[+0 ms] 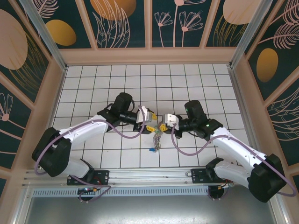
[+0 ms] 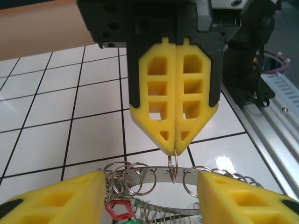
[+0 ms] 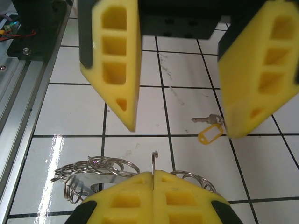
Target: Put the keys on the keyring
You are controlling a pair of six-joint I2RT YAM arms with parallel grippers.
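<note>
Mid-table, left gripper [image 3: 182, 131] spread wide, holding nothing; yellow-tagged key [image 3: 208, 129] flat on tile [image 3: 135, 112] below it. Between grippers, keyring [image 2: 156, 173] hangs from right gripper [image 2: 175, 148], pressed together, pinching one small ring [image 2: 172, 164].

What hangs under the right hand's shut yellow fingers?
A small silver split ring pinched in the right hand, then the thin metal keyring strung with loops. A red key tag peeks out; the left hand's fingers cover the rest.
</note>
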